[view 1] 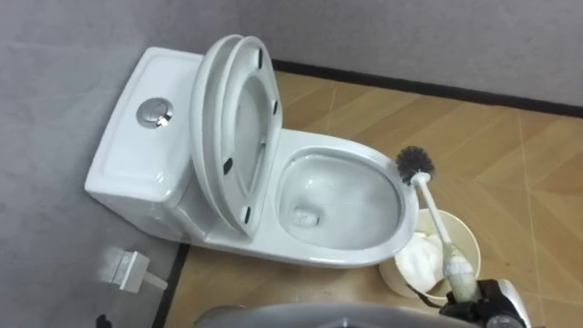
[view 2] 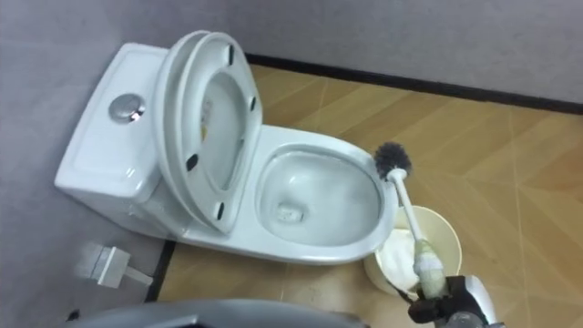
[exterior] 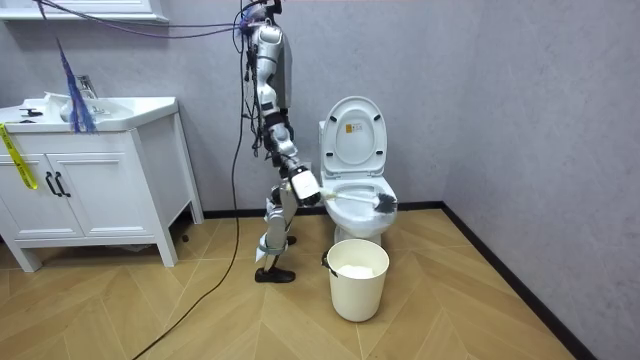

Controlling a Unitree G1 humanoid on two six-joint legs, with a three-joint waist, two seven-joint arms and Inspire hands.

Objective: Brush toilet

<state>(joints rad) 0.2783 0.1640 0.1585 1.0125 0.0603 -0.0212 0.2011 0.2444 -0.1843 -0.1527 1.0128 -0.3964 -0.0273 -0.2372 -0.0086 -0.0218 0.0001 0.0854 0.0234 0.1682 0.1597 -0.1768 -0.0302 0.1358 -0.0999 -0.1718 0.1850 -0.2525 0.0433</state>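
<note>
Nearest, at the lower right edge of the eye views, the right hand is seen, its fingers clenched round the pale grip of the toilet brush. The white shaft is slanted up and away from the hand toward the toilet bowl. The dark bristle head is held at the front rim of the bowl, at rim height in the room view. Whether rim and bristles are touching cannot be told.

Under the shaft, just beside the front of the bowl, a cream bucket is stood on the wooden floor, with white crumpled material lying in it. The bowl is uncovered. Behind the bowl the seat and lid are raised together and leaned back against the tank, on whose top a round chrome flush button is set. Past the tank end of the bowl, a small white fitting is seen low by the grey wall.

In the room view the robot is shown standing upright on the floor just beside the bowl, on the room view's left of it, with the bucket in front of the bowl. Well apart from the bowl, farther to the room view's left, a white vanity cabinet with a basin is placed against the wall.
</note>
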